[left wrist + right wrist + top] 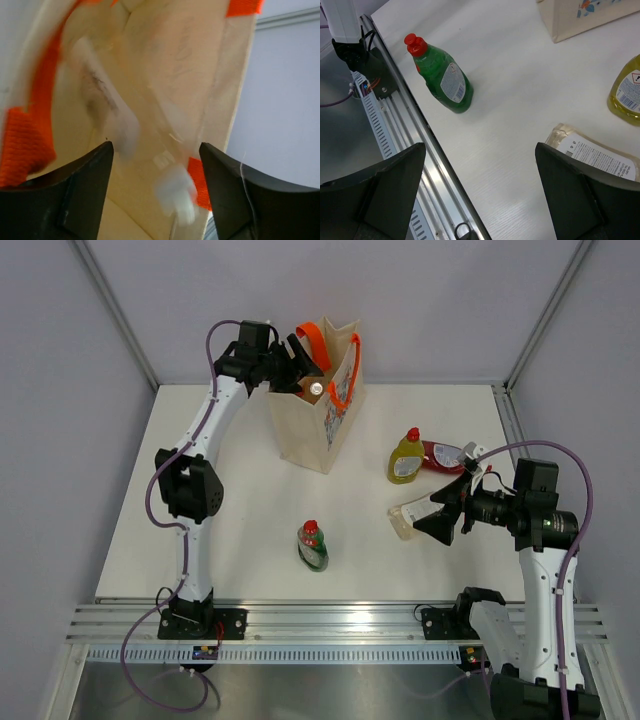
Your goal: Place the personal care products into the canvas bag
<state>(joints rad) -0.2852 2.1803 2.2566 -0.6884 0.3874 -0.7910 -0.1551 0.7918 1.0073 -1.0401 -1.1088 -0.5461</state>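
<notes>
The beige canvas bag (pixel 312 430) with orange handles (pixel 344 380) stands at the back of the table. My left gripper (pixel 306 364) is open over its mouth. In the left wrist view the gripper (pixel 156 150) looks into the bag (pixel 200 60), where a clear bottle with a white cap (pixel 175 192) shows blurred between the jaws, not held. My right gripper (pixel 428 512) is open and empty well above a clear bottle (pixel 403 519) lying on the table, which also shows in the right wrist view (pixel 592 152). A yellow-green bottle (pixel 405 457) and a green bottle with a red cap (pixel 312 546) stand on the table, and a red bottle lies on it.
The aluminium rail (pixel 330 622) runs along the table's near edge and shows in the right wrist view (pixel 415 135). The green bottle (pixel 445 80) stands close to it. Grey walls enclose the table at the back and sides.
</notes>
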